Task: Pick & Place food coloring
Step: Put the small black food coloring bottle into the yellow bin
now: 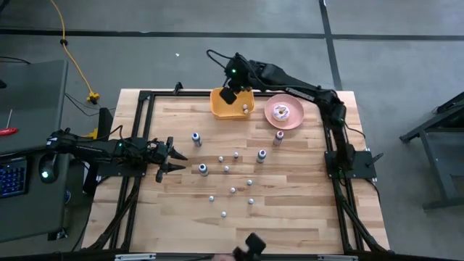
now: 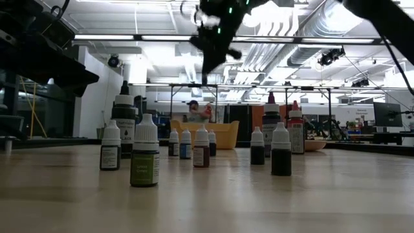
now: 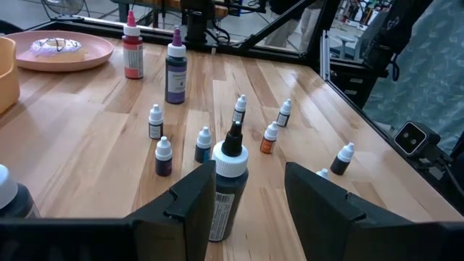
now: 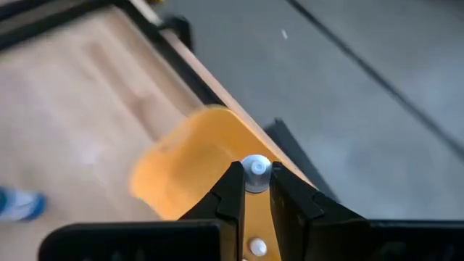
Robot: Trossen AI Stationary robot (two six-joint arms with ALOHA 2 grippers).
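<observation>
Right hand [image 4: 255, 190] pinching small bottle [image 4: 256, 171], above yellow bin [image 4: 190, 165]

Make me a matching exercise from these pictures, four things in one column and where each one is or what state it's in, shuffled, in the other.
Things
1. right gripper
2. left gripper
3. pink plate
4. yellow bin

Places or states
A. holds a doughnut, at the table's far right
B. open, low over the table's left side
C. shut on a small white-capped bottle, above the bin
D. at the table's far edge, two small bottles lying inside

Pairs: 1-C, 2-B, 3-A, 4-D
</observation>
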